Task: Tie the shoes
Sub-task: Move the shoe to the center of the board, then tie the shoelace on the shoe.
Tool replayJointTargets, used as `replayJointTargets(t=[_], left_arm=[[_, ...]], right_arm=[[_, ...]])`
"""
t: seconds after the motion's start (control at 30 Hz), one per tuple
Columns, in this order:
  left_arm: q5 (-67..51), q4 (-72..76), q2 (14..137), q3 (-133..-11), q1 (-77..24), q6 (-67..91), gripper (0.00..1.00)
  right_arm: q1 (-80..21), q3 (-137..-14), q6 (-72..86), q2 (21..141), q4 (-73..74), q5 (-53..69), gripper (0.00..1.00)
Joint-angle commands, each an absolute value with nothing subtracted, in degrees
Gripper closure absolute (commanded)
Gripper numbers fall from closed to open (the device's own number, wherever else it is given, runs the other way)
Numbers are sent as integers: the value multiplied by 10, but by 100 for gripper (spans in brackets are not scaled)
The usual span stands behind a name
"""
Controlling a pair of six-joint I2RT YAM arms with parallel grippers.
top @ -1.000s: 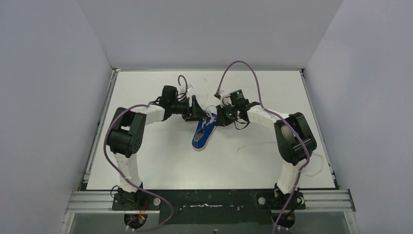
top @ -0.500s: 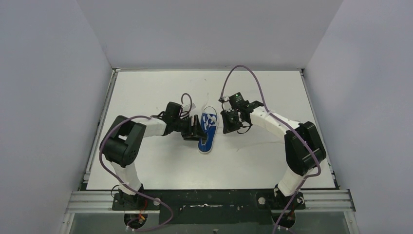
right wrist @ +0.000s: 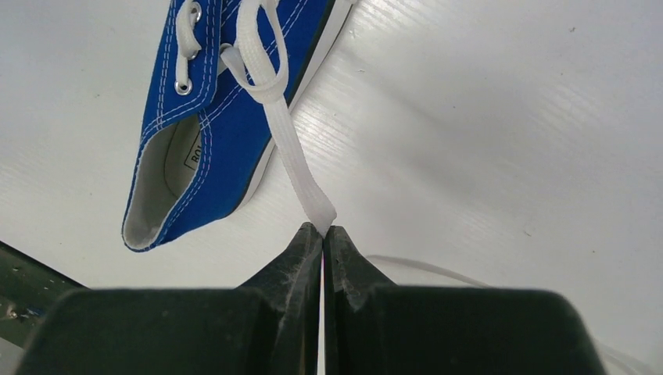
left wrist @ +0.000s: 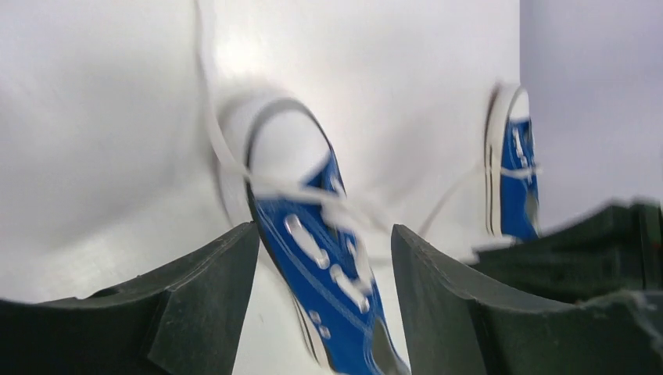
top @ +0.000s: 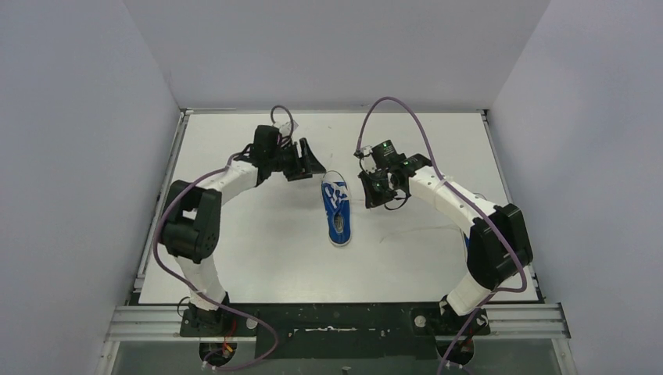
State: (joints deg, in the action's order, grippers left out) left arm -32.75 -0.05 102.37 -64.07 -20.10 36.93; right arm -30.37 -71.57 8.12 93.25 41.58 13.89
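One blue shoe (top: 338, 215) lies mid-table, its white toe cap toward the back. My right gripper (top: 369, 195) sits just right of it, shut on the end of its white lace (right wrist: 289, 148), which runs taut from the eyelets to the pinched fingertips of the gripper (right wrist: 322, 228). My left gripper (top: 313, 162) hovers behind and left of the toe, open and holding nothing. In the left wrist view the shoe (left wrist: 313, 234) appears blurred between the spread fingers of that gripper (left wrist: 324, 230). The other lace (left wrist: 205, 101) trails loose over the table. A second shoe (left wrist: 512, 172) shows far right.
The white table (top: 258, 250) is walled on the left, back and right. A metal rail (top: 336, 320) runs along its near edge. Purple cables (top: 391, 105) loop above both arms. A thin loose lace (right wrist: 422, 269) lies on the table right of the shoe.
My left gripper has pulled away from the shoe's left side toward the back of the table. The shoe has turned and shifted slightly right. The right gripper keeps its hold on the lace.
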Motion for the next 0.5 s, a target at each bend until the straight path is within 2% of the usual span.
replayJointTargets(t=[0.0,0.13,0.27,0.47], left_arm=[[-280,-125,1142,-807,-172,343,41],[-295,-110,1208,-886,-166,376,42],[-299,-159,1266,-973,-168,378,42],[-286,-168,1296,-969,-185,387,45]], right_arm=[[-303,-746,65,927,422,131,100],[-302,-755,75,942,410,146,100],[-303,-757,90,952,395,156,100],[-302,-762,89,961,395,165,100]])
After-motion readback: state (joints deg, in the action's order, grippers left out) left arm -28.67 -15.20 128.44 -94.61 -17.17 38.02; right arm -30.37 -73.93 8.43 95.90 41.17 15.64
